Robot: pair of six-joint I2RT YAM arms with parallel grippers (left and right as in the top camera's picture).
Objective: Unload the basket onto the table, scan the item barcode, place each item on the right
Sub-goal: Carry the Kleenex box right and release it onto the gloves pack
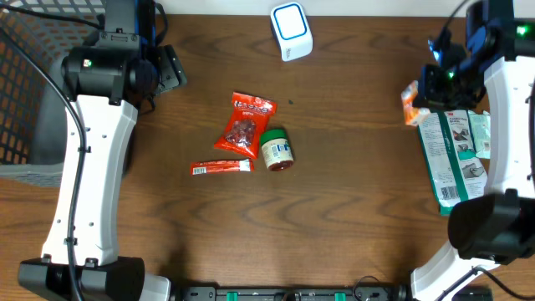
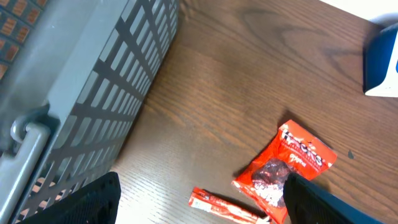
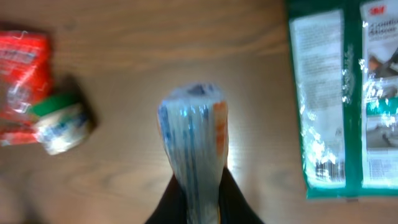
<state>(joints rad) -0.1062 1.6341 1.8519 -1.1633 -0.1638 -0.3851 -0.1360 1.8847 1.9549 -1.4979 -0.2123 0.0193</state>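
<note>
While stretching the right arm along the wood-grain counter, clamping the right jaws tight on a glossy, crinkled plastic packet, blue and orange, jutting out past their tips, well apart from the rounded white scanner; holding the left jaws wide open, empty, beside a grey plastic basket.

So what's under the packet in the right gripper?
Bare wooden table shows around most of the packet in the right gripper; the spot straight beneath is covered by the packet itself.
</note>
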